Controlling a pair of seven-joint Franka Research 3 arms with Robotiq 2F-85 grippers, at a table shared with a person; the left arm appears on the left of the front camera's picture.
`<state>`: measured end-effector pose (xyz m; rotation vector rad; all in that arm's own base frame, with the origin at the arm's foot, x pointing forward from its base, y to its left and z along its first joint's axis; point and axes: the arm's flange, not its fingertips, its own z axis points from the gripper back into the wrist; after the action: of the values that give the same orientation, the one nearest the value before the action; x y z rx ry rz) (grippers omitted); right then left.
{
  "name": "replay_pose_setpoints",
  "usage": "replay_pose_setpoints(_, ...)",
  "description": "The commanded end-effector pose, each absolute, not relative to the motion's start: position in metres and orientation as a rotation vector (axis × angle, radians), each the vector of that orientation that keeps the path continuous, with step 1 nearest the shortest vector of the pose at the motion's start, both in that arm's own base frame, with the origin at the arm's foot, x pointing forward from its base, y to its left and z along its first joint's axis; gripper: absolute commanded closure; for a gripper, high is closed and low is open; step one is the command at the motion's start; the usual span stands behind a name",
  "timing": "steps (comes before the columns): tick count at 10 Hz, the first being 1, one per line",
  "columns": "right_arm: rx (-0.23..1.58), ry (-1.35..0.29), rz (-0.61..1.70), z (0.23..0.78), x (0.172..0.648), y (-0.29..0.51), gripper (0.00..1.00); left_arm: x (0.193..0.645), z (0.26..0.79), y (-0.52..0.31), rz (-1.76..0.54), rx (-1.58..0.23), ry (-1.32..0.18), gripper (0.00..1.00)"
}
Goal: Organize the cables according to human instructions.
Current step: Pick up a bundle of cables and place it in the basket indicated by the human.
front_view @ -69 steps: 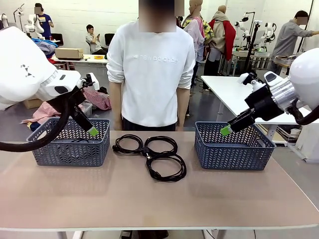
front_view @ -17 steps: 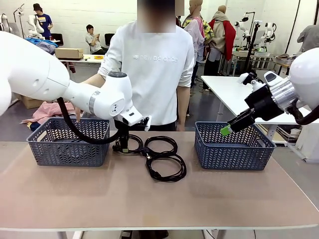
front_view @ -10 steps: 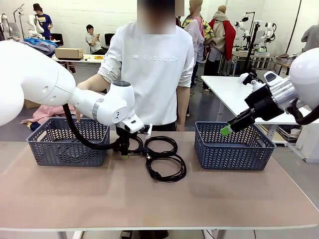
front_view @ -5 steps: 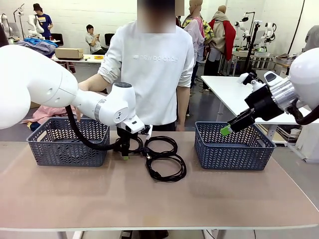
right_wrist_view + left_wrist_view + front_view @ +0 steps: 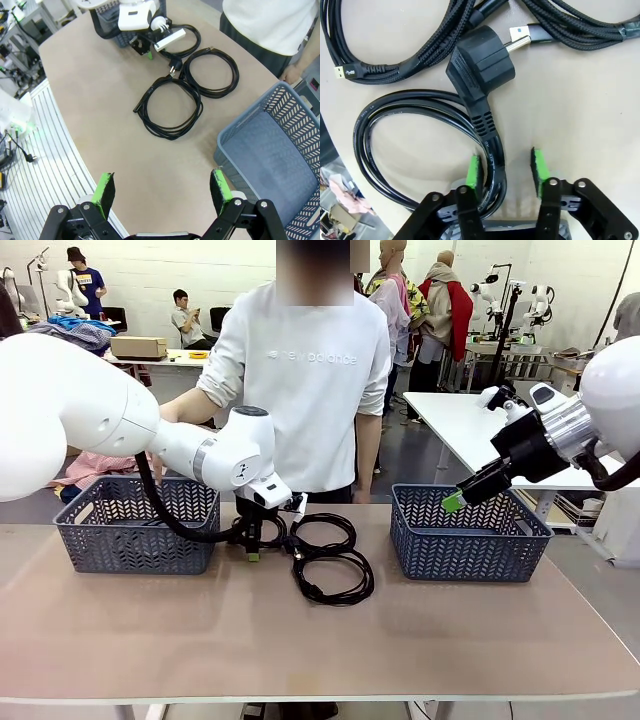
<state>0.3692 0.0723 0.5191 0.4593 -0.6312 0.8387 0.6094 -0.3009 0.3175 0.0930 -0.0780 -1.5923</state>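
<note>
Left gripper is standing point-down on the table, jaws part-way in and straddling the power cord just below its plug. One green pad is touching the strands and the other is sitting just clear, so nothing is clamped yet. To do this well, I'd say it is needing every strand of that coil between the pads, not just the outer one, or the loop will be spilling open on the lift. Two braided leads are lying just beside the plug and could be dragging along, so a straight rise is looking wise. The cables are lying mid-table, between the left basket and the right basket. Right gripper is hovering wide open and empty near the right basket. The person is standing at the far edge, one arm out towards the left-basket side.
</note>
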Motion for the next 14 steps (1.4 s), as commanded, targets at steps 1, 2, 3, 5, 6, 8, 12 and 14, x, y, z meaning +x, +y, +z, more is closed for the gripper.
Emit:
replay_pose_setpoints(1, 0.486, -0.651, 0.855, 0.516, 0.372, 0.071, 0.0, 0.614, 0.321, -0.3, -1.577, 0.074, -0.068, 0.7)
replay_pose_setpoints(2, 0.486, -0.651, 0.855, 0.516, 0.372, 0.071, 0.0, 0.614, 0.322, -0.3, -1.575, 0.068, -0.067, 0.73)
replay_pose_setpoints(3, 0.486, -0.651, 0.855, 0.516, 0.372, 0.071, 0.0, 0.615, 0.323, -0.3, -1.573, 0.069, -0.066, 0.88)
replay_pose_setpoints(5, 0.486, -0.651, 0.855, 0.516, 0.372, 0.071, 0.0, 0.615, 0.325, -0.299, -1.576, 0.073, -0.06, 1.0)
replay_pose_setpoints(6, 0.486, -0.651, 0.855, 0.516, 0.372, 0.071, 0.0, 0.616, 0.328, -0.297, -1.573, 0.079, -0.066, 1.0)
replay_pose_setpoints(8, 0.486, -0.651, 0.855, 0.516, 0.372, 0.071, 0.0, 0.617, 0.338, -0.297, -1.581, 0.083, -0.085, 1.0)
replay_pose_setpoints(12, 0.486, -0.651, 0.855, 0.516, 0.372, 0.071, 0.0, 0.622, 0.399, -0.3, -1.598, 0.168, -0.194, 1.0)
replay_pose_setpoints(14, 0.486, -0.651, 0.855, 0.516, 0.372, 0.071, 0.0, 0.619, 0.433, -0.3, -1.594, 0.22, -0.223, 1.0)
